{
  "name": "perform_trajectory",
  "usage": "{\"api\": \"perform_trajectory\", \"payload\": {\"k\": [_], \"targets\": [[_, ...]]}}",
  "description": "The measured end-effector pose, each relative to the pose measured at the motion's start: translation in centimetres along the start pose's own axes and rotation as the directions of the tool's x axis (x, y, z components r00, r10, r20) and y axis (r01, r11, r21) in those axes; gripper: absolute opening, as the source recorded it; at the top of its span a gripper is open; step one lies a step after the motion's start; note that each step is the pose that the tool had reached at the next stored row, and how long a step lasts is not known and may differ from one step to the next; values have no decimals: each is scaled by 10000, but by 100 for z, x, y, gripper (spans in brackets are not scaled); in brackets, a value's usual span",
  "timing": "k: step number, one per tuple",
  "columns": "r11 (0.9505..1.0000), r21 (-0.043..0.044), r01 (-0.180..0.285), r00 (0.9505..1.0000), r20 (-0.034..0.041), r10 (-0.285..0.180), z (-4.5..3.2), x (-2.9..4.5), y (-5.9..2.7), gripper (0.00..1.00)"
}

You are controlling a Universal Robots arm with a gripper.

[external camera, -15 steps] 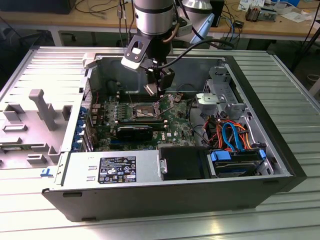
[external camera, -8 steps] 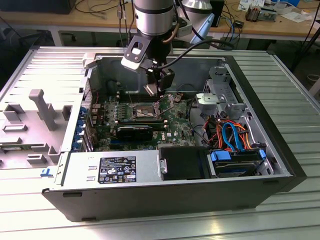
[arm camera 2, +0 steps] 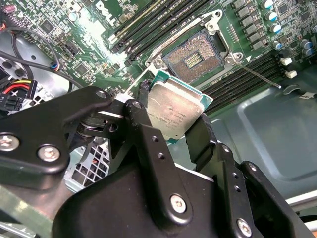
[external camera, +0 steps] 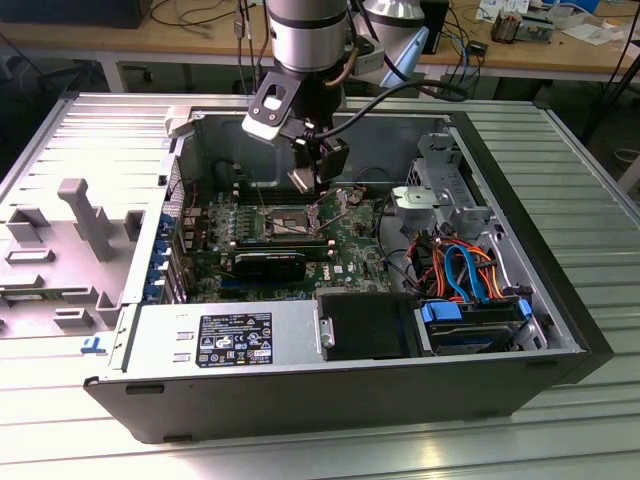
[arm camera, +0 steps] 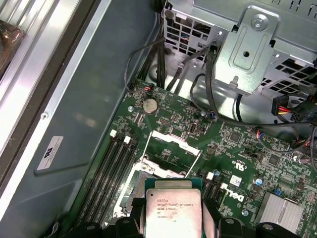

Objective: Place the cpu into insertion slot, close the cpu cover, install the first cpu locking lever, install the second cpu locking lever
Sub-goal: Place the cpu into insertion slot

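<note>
computer case (external camera: 330, 405): lying open on the table (external camera: 560, 440), insertion slot (arm camera 2: 193, 59) deep inside it.
circuit board (arm camera 2: 89, 54): green, spread all round the insertion slot.
gripper (arm camera 2: 171, 119): right above the insertion slot, fingers clamped on two opposite edges of the cpu (arm camera 2: 173, 111).
cpu cover (arm camera: 166, 172): swung up, open at the insertion slot's edge.
insertion slot: bare (contacts exposed).
cpu: in the air, just above the insertion slot, not seated.
</note>
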State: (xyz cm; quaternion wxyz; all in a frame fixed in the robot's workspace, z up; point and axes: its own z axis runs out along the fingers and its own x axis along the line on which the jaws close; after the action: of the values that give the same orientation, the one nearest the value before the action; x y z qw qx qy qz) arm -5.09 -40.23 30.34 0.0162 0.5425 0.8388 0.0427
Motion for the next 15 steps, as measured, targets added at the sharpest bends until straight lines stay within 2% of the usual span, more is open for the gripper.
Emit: {"api": "perform_trajectory", "payload": {"k": [15], "targets": [[10000, -1, -71, 10000, 7, 71, 24, 0, -2, 55]]}}
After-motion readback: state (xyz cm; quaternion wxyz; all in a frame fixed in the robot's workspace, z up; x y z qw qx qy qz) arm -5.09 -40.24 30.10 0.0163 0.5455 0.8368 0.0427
